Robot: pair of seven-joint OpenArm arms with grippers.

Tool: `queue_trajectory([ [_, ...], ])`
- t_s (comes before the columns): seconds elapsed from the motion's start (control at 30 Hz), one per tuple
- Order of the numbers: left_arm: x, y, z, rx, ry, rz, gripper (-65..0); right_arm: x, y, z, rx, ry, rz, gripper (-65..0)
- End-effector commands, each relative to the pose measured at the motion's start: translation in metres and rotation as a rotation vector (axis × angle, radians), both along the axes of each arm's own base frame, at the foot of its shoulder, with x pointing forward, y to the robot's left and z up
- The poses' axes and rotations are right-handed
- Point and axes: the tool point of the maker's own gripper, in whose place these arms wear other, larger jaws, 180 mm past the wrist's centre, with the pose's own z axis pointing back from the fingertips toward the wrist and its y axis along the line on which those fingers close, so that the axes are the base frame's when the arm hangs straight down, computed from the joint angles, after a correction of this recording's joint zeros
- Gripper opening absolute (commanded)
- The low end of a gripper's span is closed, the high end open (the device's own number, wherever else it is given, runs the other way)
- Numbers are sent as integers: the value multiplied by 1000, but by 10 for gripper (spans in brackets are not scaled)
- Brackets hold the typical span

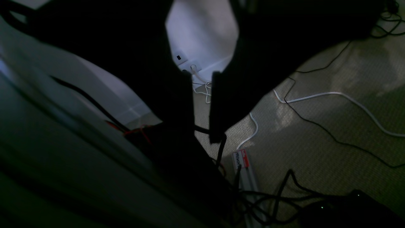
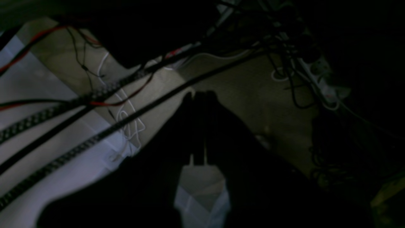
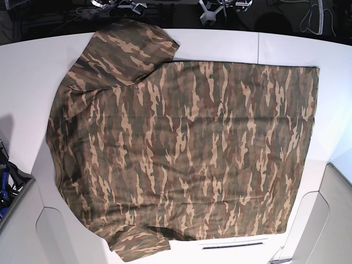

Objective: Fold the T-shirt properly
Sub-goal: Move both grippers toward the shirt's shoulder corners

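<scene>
T-shirt [image 3: 184,146]: spread flat on white table [image 3: 22,82], collar at 9 o'clock, hem at 3.
Left gripper [image 1: 202,104]: slightly parted, empty, off-table.
Right gripper [image 2: 199,126]: pressed together, empty.
Advice: pinch both sleeve-side edges evenly.

Base overhead — wrist views floorward.

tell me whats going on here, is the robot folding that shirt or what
Nothing is being handled right now. The camouflage T-shirt lies spread out flat on the white table, unfolded, with its sleeves showing at the upper left and lower left in the base view. Neither arm is over it. Both wrist cameras look down at carpet and cables beside the table: the left gripper has a gap between its fingers and holds nothing, and the right gripper looks shut and empty. No fold has been made yet.
</scene>
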Motion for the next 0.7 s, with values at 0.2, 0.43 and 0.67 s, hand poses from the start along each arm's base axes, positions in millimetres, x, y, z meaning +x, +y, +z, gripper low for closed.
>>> queue_trajectory([
  [0.2,-7,-9,7,-74,6,-21,-559,1,1,1,10,-2,2,-650],
  [0.43,-17,7,11,-81,-7,-40,-559,-13,-7,1,-3,18,10,-650],
  [0.67,-28,46,22,-28,-76,-67,-559,-26,-36,8,-24,-4,46,-650],
])
